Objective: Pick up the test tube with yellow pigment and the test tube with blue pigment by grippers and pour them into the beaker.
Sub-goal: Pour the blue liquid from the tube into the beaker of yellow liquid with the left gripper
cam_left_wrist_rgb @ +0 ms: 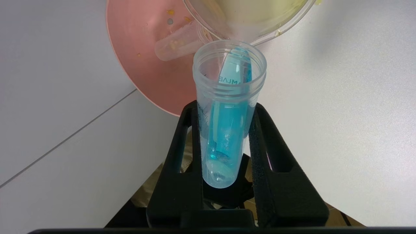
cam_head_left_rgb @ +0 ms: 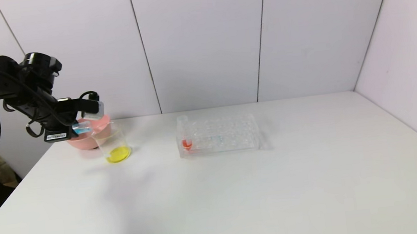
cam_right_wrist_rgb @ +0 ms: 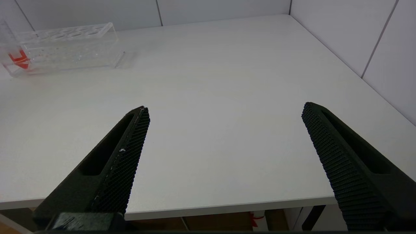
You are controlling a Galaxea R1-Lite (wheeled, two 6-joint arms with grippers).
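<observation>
My left gripper [cam_head_left_rgb: 79,123] is shut on the test tube with blue pigment [cam_head_left_rgb: 82,127] and holds it tilted, with its mouth at the rim of the beaker [cam_head_left_rgb: 114,143]. The beaker holds yellow liquid at its bottom. In the left wrist view the blue liquid lies along the blue tube [cam_left_wrist_rgb: 227,123] between my fingers [cam_left_wrist_rgb: 182,136], reaching toward its mouth just under the beaker [cam_left_wrist_rgb: 260,22]. The test tube with yellow pigment [cam_left_wrist_rgb: 177,44], holding only yellow traces, lies in the pink bowl [cam_left_wrist_rgb: 146,71]. My right gripper [cam_right_wrist_rgb: 225,107] is open and empty over the table's near edge.
The pink bowl [cam_head_left_rgb: 79,141] stands right behind the beaker at the table's back left. A clear many-holed rack [cam_head_left_rgb: 220,135] with a red-liquid tube [cam_head_left_rgb: 185,137] at its left end stands mid-table; it also shows in the right wrist view [cam_right_wrist_rgb: 68,45]. White walls close the back and right.
</observation>
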